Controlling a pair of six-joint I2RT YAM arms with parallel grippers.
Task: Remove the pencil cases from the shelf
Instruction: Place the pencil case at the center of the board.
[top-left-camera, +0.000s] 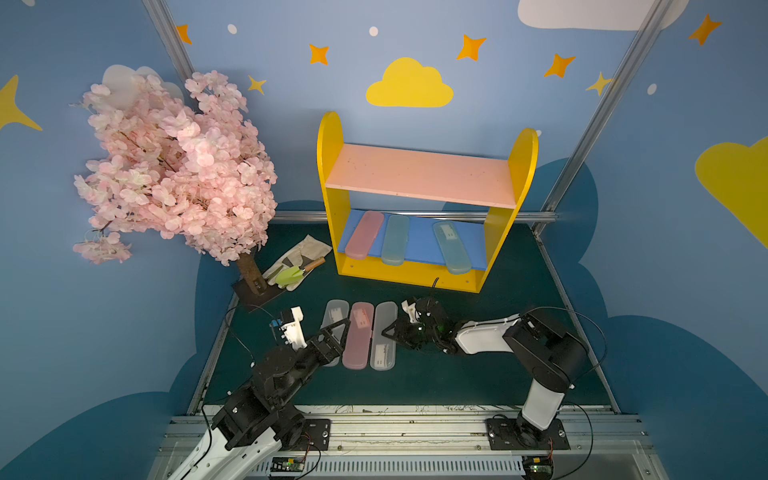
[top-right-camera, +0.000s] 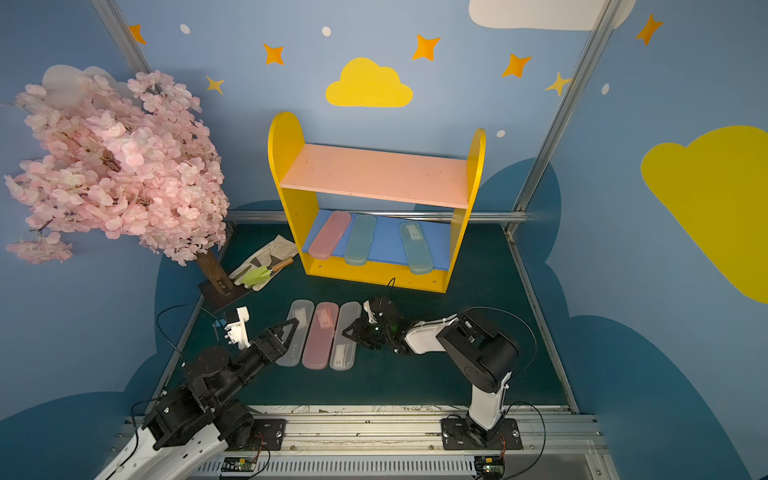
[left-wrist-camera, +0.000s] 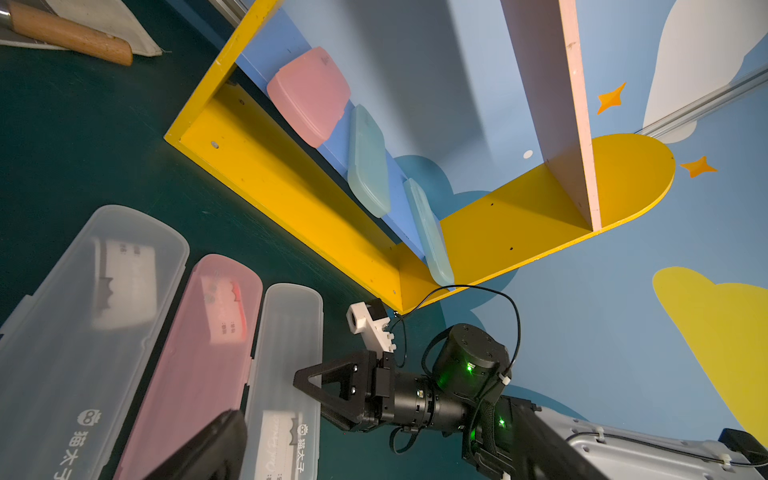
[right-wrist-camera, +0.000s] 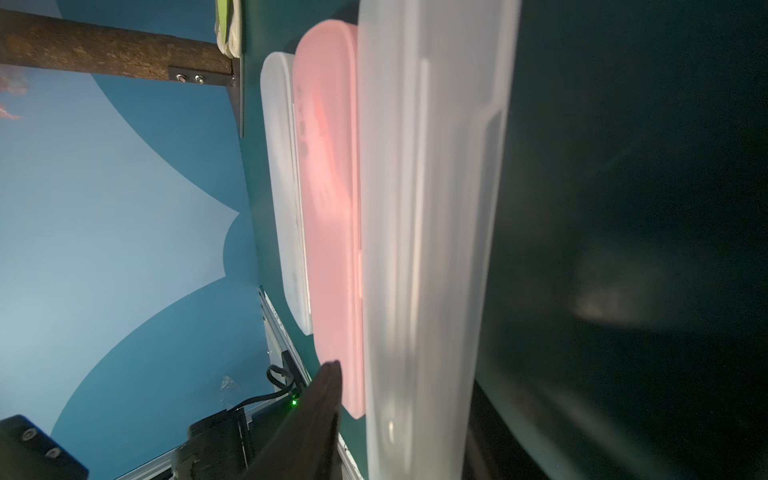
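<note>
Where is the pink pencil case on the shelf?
In both top views the pink case lies at the left end of the shelf's blue board, beside a pale blue case.

Black-and-white arms (top-left-camera: 488, 338), triangular black fingers (left-wrist-camera: 359, 380)

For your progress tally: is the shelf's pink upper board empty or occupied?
Empty: pink upper board is bare in both top views.

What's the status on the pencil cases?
Left gripper open, empty. Right gripper at frosted white plastic case, grip unclear. Pink translucent case, two pale blue cases on blue lower board of yellow shelf. Nothing blocking shelf front.
</note>
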